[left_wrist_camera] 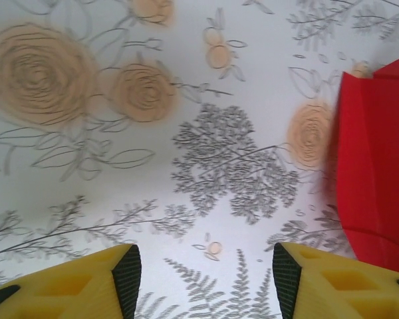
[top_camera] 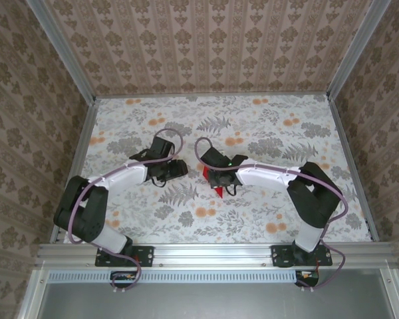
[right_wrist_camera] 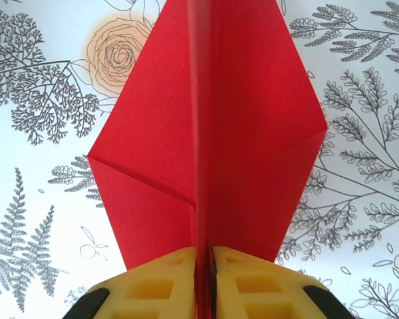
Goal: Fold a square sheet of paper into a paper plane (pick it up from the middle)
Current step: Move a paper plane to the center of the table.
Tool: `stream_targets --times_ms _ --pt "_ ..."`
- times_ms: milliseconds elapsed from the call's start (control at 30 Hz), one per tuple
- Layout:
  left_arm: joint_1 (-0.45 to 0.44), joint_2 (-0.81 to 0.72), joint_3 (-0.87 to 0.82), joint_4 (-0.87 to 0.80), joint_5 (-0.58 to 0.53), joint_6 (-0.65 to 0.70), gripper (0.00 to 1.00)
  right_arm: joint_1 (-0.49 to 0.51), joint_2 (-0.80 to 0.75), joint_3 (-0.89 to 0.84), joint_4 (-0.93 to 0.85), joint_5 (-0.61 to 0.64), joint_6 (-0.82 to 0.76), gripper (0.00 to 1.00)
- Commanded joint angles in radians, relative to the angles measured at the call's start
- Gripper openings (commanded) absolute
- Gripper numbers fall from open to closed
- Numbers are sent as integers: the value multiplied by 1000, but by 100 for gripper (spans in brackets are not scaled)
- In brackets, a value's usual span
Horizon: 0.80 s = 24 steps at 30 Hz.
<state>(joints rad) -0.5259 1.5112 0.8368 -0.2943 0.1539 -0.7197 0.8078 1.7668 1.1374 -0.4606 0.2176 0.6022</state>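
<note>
Floral tabletop (top_camera: 186,212) spreads wide around right tool (right_wrist_camera: 208,256) pinching the paper plane (right_wrist_camera: 253,133); left tool (left_wrist_camera: 206,269) gapes beside its edge.

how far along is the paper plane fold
Done: the bright red paper is already a pointed kite shape with a centre crease. In hand: the right gripper pinches that crease; the left gripper is open beside it, empty. Left: probably final wing folds, hard to judge.

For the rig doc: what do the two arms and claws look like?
The left arm and right arm match: white middle links, black joints and bases, a mauve cable looping along each. The left claw and right claw have yellow, hollow-celled fingers with black inner pads.
</note>
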Motion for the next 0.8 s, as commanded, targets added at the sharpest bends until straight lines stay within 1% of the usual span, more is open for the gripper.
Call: stream_targets --times_ms 0,67,200,333,467,700,767 --pt "10 -34 -18 -43 -55 -18 59 7 49 27 -37 28 25 15" --pt "10 -38 -17 -47 -59 -8 58 8 63 34 -34 19 28 15" --pt "12 -43 -19 -48 -64 -10 59 7 74 38 -33 14 40 21" --pt "12 -45 -22 -48 -68 -10 65 8 89 43 -32 4 43 24" --pt "14 -55 -27 -57 -90 -8 73 8 116 58 -44 -3 44 21" --pt "17 -90 -42 -86 -157 -3 90 8 141 72 -61 0 53 20" --pt "15 -96 -46 -93 -170 1 93 7 147 82 -68 3 54 17"
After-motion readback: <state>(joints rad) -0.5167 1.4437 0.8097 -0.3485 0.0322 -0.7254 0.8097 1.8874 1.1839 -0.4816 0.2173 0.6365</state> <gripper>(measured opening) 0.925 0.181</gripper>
